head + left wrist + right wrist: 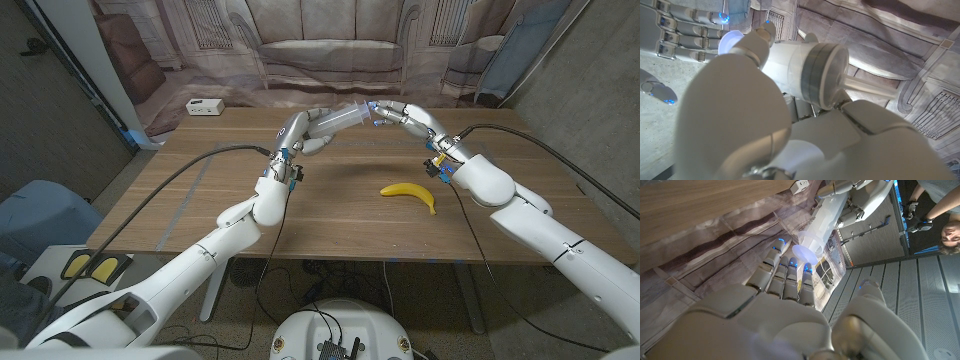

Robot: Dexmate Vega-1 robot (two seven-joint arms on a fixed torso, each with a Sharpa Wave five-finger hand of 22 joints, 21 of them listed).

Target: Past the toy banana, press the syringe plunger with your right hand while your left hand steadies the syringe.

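A clear syringe hangs in the air over the far half of the table, lying roughly level. My left hand grips its barrel. My right hand comes from the other side with straight fingertips against the round plunger end; its thumb stands apart, holding nothing. In the left wrist view a dark seal shows through the barrel, and the right hand's fingers lie by the plunger end. The yellow toy banana lies on the table nearer to me, below my right wrist.
A white socket box sits at the table's far left edge. A printed sofa backdrop hangs behind the table. Black cables run along both arms. In the right wrist view a person holds controllers beyond the table.
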